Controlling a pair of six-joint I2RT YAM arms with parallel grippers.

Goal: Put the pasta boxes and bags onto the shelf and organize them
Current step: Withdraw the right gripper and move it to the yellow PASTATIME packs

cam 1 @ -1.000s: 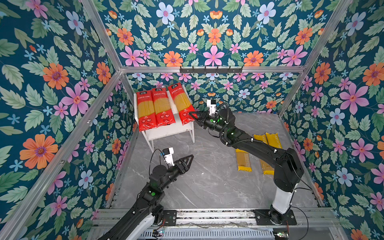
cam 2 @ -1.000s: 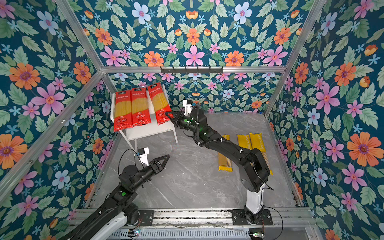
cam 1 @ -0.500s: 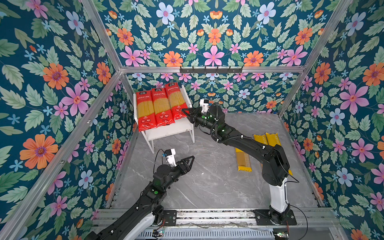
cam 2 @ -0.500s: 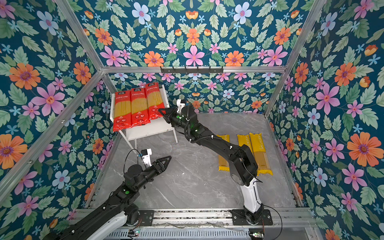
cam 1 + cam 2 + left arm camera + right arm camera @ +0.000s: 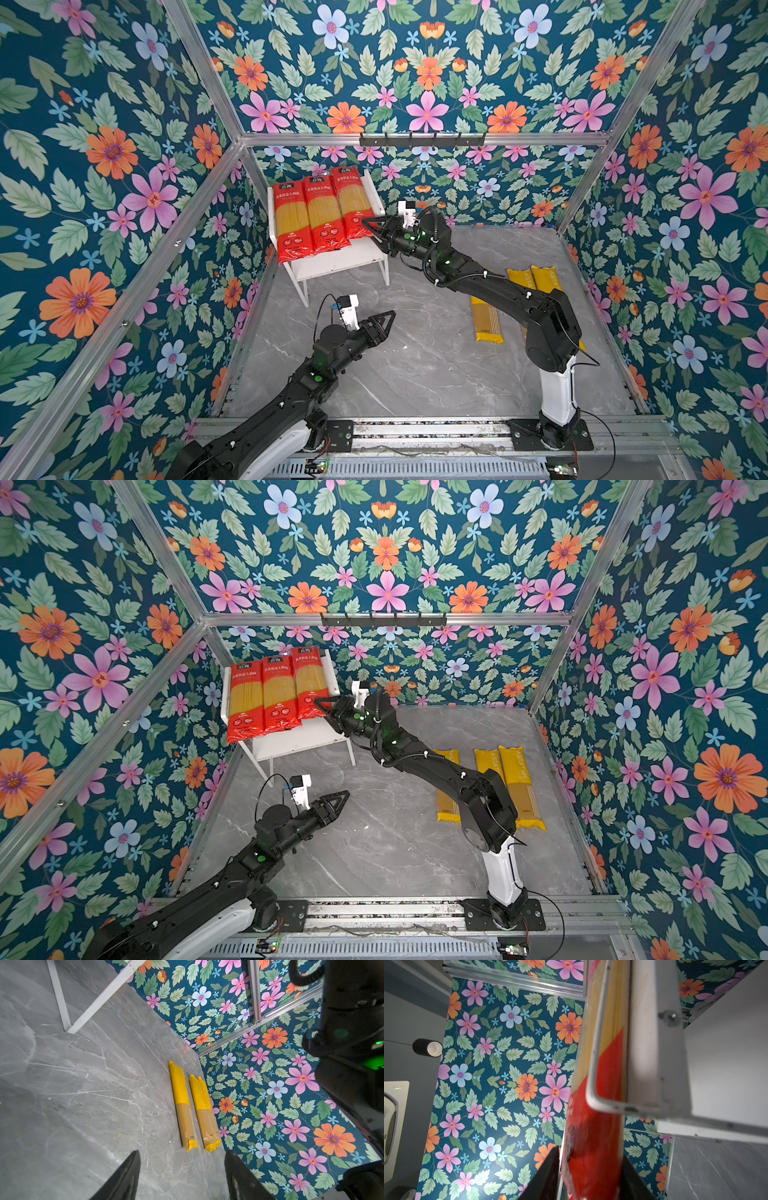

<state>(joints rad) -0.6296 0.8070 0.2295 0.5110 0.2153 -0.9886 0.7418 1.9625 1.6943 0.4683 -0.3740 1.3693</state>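
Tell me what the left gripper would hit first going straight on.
Likely the nearest yellow-ended spaghetti bag, lying dead ahead of the left gripper in its wrist view; depth is unclear, so the tabletop might come first.

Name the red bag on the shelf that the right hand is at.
The red bag beside the shelf's right panel in a top view: its near end sits between the fingers of the right hand, unlike the others.

Both top views: set high at the front, aimed down and back, covering the whole table (image 5: pixel 415 374) and shelf (image 5: pixel 345 264). Left wrist: low over the table, facing the yellow bags (image 5: pixel 182 1105). Right wrist: close against the shelf, looking up along a red bag (image 5: pixel 591 1147).
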